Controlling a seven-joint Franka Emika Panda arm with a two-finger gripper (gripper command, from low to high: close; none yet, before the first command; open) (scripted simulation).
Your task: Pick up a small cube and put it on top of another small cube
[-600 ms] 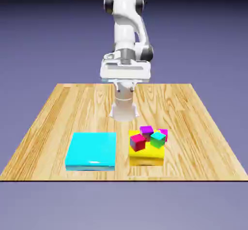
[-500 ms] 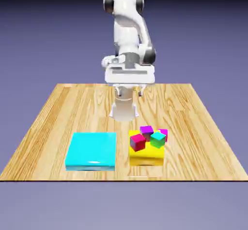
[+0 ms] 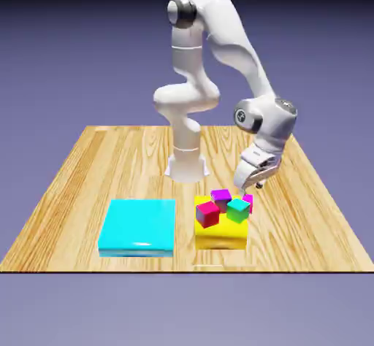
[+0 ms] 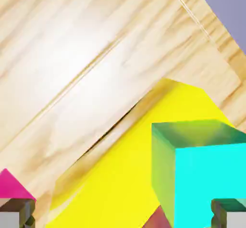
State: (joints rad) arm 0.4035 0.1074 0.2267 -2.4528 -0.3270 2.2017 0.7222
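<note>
Above the right part of the wooden table (image 3: pixel 146 169), in the exterior view, the claw (image 3: pixel 252 189) is open, and it holds nothing. The magenta-pink cube (image 3: pixel 248 204) is just below the claw, partly hidden, so perhaps it touches the yellow block (image 3: pixel 220 235); I cannot tell surely. Near the claw, toward the exterior view's left, are the cyan-green cube (image 3: pixel 238 210), the purple cube (image 3: pixel 220 197) and the red cube (image 3: pixel 208 214). The flat cyan block (image 3: pixel 138 225) lies well apart from the claw.

Sm. magenta cube (image 3: pixel 248 203), upright, nr. yellow block (image 3: pixel 221 236).
</note>
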